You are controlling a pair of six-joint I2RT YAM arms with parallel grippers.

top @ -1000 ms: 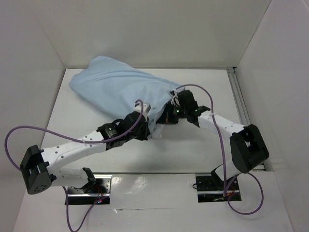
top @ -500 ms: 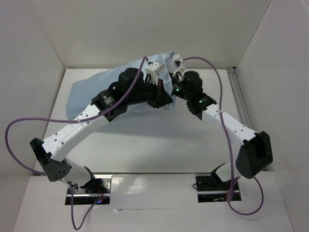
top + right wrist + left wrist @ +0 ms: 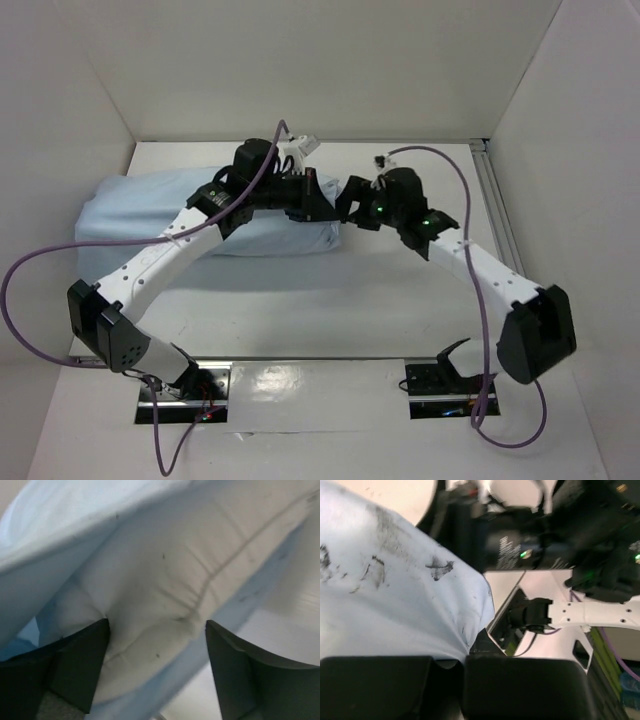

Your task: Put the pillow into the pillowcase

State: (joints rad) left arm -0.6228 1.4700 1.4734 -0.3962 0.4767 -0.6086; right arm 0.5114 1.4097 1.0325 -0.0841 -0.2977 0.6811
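Note:
The light blue pillowcase (image 3: 140,215) lies lengthwise across the table's left and middle, full and plump. Its open end points right. In the right wrist view the white pillow (image 3: 165,595) shows inside that mouth, with blue cloth (image 3: 75,525) above and below it. My right gripper (image 3: 352,205) stands open at the mouth, its fingers (image 3: 80,665) either side of the pillow's end without pinching it. My left gripper (image 3: 318,200) reaches over the sack to the same end. Its jaws (image 3: 457,665) are almost together, with the pillowcase's edge (image 3: 385,595) drawn into the gap.
White walls box in the table on three sides. A metal rail (image 3: 497,205) runs along the right edge. Purple cables loop off both arms. The right arm's forearm (image 3: 600,612) is close beside the left gripper.
Both arms carried the pillowcase up and back, and it now lies further left, its right end held up. The right gripper has opened and let go of the cloth. The left jaws look barely parted.

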